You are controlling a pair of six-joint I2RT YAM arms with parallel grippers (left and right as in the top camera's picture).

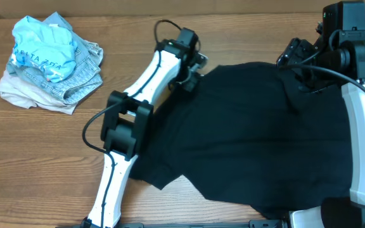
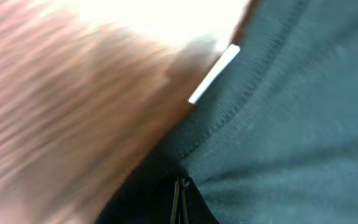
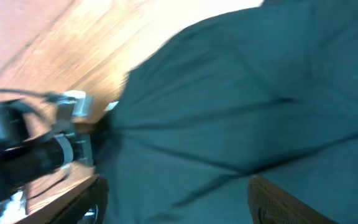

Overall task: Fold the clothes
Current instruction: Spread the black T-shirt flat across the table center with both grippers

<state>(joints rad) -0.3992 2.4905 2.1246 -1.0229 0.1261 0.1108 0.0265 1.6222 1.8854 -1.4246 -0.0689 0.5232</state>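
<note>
While the wooden table point(image 1: 43, 164) carries a black T-shirt point(image 1: 246, 139) spread across its right half, well apart from a pile of pale garments point(image 1: 49, 60), the left gripper point(image 1: 192, 79) is pinched on the collar edge near the white label point(image 2: 214, 73). The right gripper point(image 1: 300, 66) hangs spread above the cloth. A one-sided pull could bunch the shirt. Blur smears both wrist views, and the right arm hides the shirt's far side.

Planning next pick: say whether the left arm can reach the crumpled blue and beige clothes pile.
Probably not yet: bare table leads to the pile, but the left gripper is shut on the black T-shirt.
</note>
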